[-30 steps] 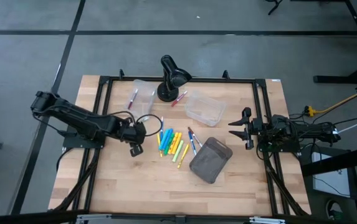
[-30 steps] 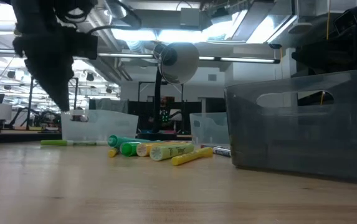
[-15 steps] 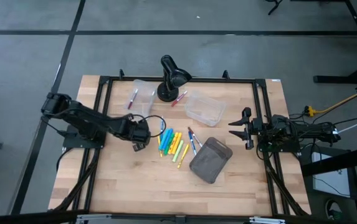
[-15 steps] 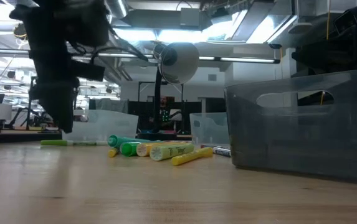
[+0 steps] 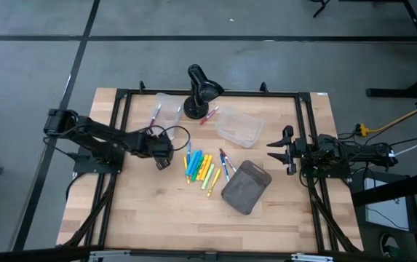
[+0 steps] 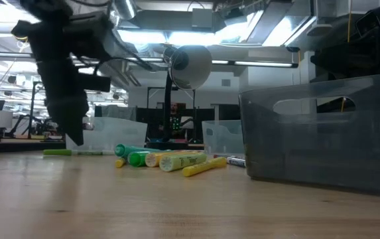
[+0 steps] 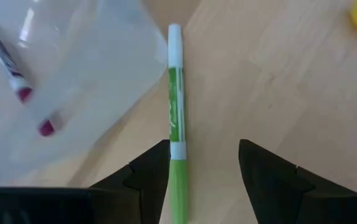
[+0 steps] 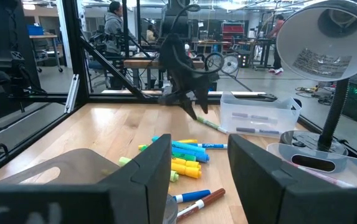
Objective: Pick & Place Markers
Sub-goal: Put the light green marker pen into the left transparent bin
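Observation:
Several markers (image 5: 201, 166) in yellow, green, blue and orange lie in a loose pile at mid-table. One green marker (image 7: 174, 106) lies flat on the wood apart from the pile, beside a clear bin (image 7: 72, 68) that holds red markers (image 7: 16, 81). My left gripper (image 7: 203, 155) hangs open just above this marker's near end, pointing down. The marker runs close along one finger (image 7: 150, 177), and I cannot tell whether they touch. My right gripper (image 5: 279, 151) waits open at the table's right side, level, with nothing in it.
A black desk lamp (image 5: 201, 91) stands at the far middle, with a red marker (image 5: 209, 115) by its base. A second clear bin (image 5: 239, 125) sits right of the lamp. A grey plastic bin lies right of the pile. Bare wood fills the table's near half.
My left gripper has gone toward the table's far edge and a little right, toward the clear bin, and has come down closer to the table. In the low view its fingers stand wider apart than before. The markers have kept their places.

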Controlling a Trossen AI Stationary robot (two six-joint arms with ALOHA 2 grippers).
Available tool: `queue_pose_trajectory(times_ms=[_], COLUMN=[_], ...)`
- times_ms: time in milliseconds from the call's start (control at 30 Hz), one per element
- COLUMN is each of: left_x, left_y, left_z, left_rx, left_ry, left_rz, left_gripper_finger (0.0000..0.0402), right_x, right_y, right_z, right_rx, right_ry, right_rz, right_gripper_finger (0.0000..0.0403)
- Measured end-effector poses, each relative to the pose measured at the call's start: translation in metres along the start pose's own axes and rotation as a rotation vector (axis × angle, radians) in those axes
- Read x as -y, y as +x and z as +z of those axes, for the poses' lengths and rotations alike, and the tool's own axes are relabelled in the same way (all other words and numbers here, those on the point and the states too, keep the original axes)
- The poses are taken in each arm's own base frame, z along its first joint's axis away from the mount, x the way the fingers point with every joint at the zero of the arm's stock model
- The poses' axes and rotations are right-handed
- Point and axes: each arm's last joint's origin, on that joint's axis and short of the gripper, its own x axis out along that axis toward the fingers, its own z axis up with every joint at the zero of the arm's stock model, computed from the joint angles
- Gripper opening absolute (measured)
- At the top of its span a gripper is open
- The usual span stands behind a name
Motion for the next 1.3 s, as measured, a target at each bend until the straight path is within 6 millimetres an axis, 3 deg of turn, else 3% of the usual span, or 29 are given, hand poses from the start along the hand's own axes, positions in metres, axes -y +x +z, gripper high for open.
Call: queue_pose_trajectory(times_ms=[300,567,867,1100,1300], left_x=[-0.021,-0.027,-0.04,-0.04,-0.037], left_y=[0.0,0.016,0.022,0.026,0.034], left_z=[-0.013,-0.013,-0.012,-0.012,-0.013], left_rx=[0.036,0.079,0.073,0.013,-0.034], left_ry=[-0.052,-0.06,-0.109,-0.122,-0.107], left_rz=[-0.026,-0.124,-0.054,-0.149,-0.132], left_gripper_finger=[0.0185,0.0185,0.0185,0.0185,0.0184], right_x=[0.0,0.0,0.0,0.0,0.0], right_y=[0.0,0.0,0.0,0.0,0.0], right_z=[0.0,0.0,0.0,0.0,0.0], right_rx=[0.0,-0.001,0.0,0.0,0.0], right_ry=[0.0,0.0,0.0,0.0,0.0], right_rz=[0.0,0.0,0.0,0.0,0.0], right_gripper_finger=[0.0157,0.0157,0.0157,0.0157,0.0157])
